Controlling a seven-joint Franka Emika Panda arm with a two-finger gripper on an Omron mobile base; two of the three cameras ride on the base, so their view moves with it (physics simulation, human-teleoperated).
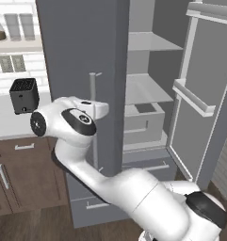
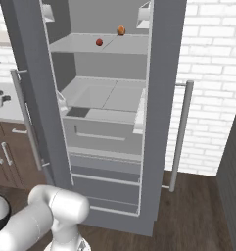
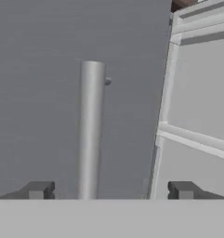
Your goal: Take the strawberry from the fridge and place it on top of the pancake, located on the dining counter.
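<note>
Fingertips of the gripper [image 3: 111,190] stand wide apart with nothing between them. Just past them is a long silver handle [image 3: 90,130] on the partly open left door of the fridge [image 1: 82,47]. The handle lines up nearer the left tip than the right one.

In the left base view, the hand sits close to that same handle, in front of the grey door. The right door [image 1: 206,94] is swung wide open, so the inside is easy to see. Low down inside is a pale drawer bin [image 2: 102,130]. Above it is a flat shelf.

Higher and farther back, on the upper shelf [image 2: 134,46], lies the strawberry [image 2: 99,42]. It is a tiny dark red ball. Near it, a bit to the right and farther back, sits an orange fruit [image 2: 121,30]. The two are apart, not touching.

The strawberry is still well above and to the right of the hand, so the arm is not lined up with it yet.

I think the strawberry will be very light and soft. A hard squeeze could squash it. It is round, so it may roll away if bumped. The best hold looks like a gentle pinch on its two sides, across the middle, with the tips closing slowly. The hand must also stay clear of the orange fruit so the wrong one is not picked.
</note>
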